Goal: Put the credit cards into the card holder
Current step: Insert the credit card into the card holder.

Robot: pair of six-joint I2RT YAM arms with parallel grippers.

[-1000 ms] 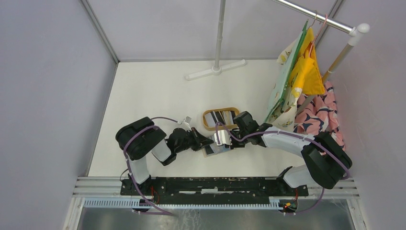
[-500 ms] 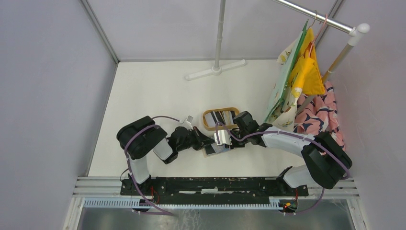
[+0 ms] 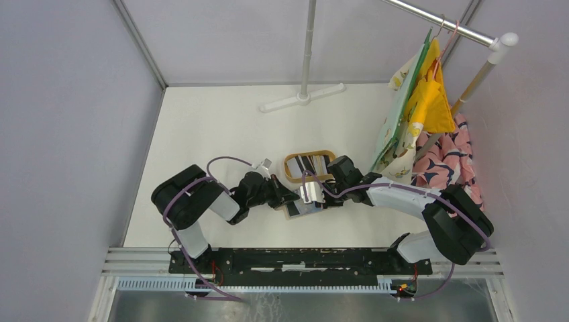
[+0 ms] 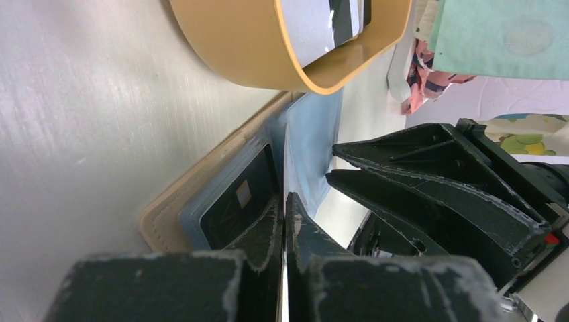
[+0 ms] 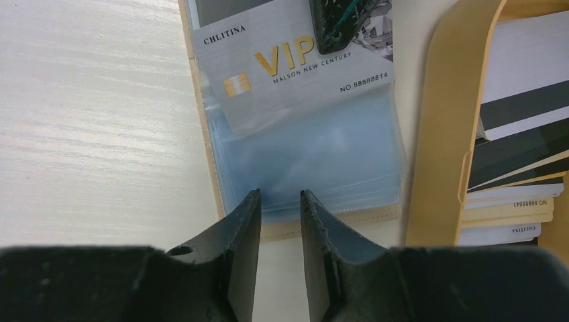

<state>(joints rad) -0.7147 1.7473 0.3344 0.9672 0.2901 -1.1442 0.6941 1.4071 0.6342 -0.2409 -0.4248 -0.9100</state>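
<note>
Lab test booth: grey panel walls [image 3: 67, 134], white table [image 3: 215, 127], rail-mounted arms [image 3: 402, 198].

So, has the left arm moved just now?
Yes: its elbow swung left, away from the wooden tray, while the left gripper stays at the card holder.

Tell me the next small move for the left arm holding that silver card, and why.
Probably slide the silver card deeper into the wallet: the left end effector is shut on it, and most of the card sticks out of the blue pocket.
</note>
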